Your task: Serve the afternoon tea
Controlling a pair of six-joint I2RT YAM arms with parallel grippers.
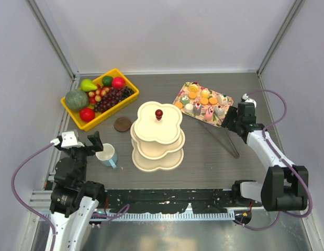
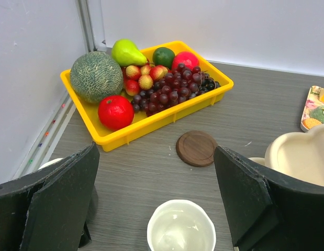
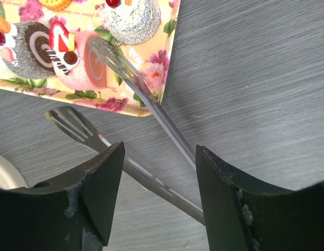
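Cream stand (image 1: 157, 137) shows bare tiers; I judge serving not yet begun.
I read the left gripper as spread wide, the right as partly open and closing, and both as holding nothing. The left gripper (image 2: 156, 204) hangs over the pale blue mug (image 2: 181, 232), which stands untouched just left of the stand. The right gripper (image 3: 159, 157) brackets the metal tongs (image 3: 169, 130), which lie on the table with one tip on the floral tray (image 3: 159, 57). All pastries (image 1: 203, 99) sit on that tray. Remaining, in my judgement: grasp tongs, load tiers, place mug.
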